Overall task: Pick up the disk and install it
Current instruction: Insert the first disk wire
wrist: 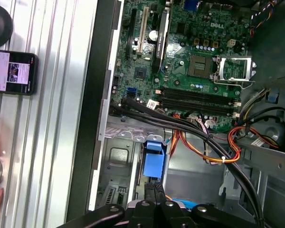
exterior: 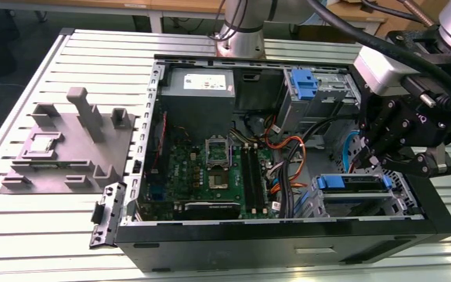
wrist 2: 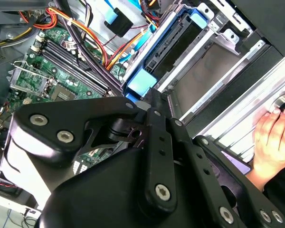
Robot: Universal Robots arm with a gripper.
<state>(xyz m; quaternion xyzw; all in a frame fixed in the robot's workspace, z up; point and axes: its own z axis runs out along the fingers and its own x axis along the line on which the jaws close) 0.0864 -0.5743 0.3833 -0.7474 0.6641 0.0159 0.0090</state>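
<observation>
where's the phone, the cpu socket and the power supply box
phone (wrist: 13,72): first wrist view, middle of its screen.
cpu socket (wrist: 201,65): first wrist view, centre of the socket square.
power supply box (exterior: 198,104): exterior view, grey face below its white sticker.

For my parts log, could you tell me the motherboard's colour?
Green motherboard, clearest in the first wrist view.
</observation>
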